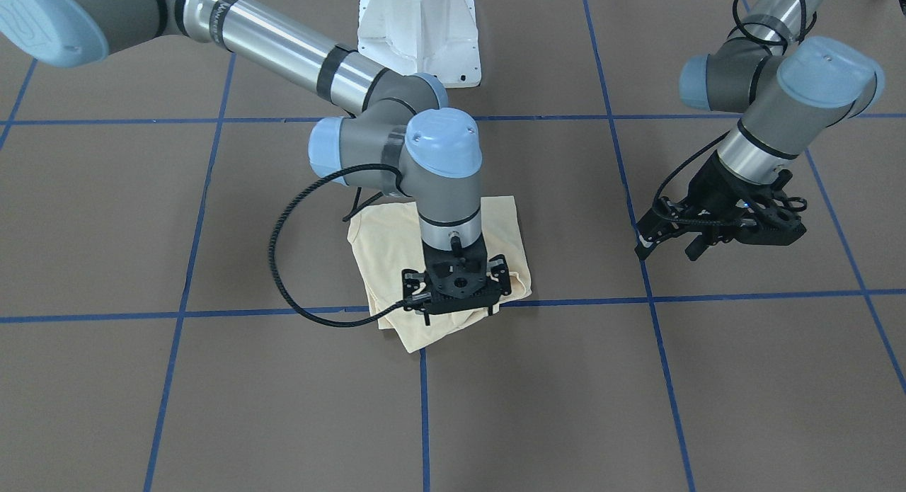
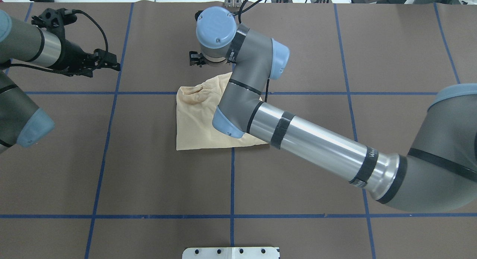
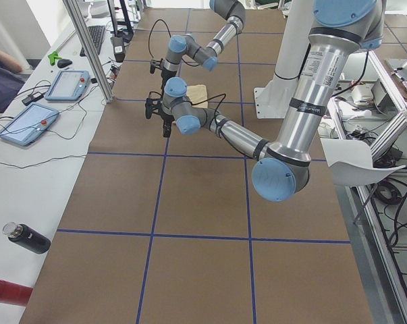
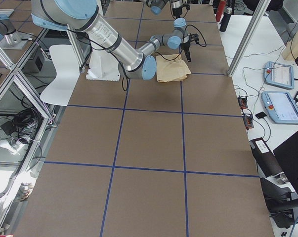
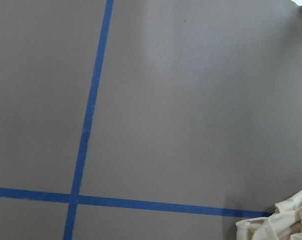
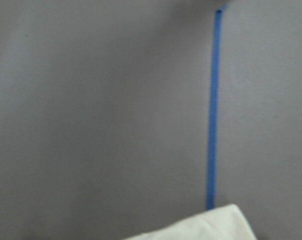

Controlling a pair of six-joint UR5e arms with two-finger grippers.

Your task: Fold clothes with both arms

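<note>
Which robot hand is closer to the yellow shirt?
Right. The right gripper is directly over the shirt, at its edge, while the left gripper is off to the side over bare table, clear of it.

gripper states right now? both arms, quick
Left gripper: open, holding nothing, clear of the T-shirt.
Right gripper: pointing down over the T-shirt's edge; open, holding nothing.
</note>
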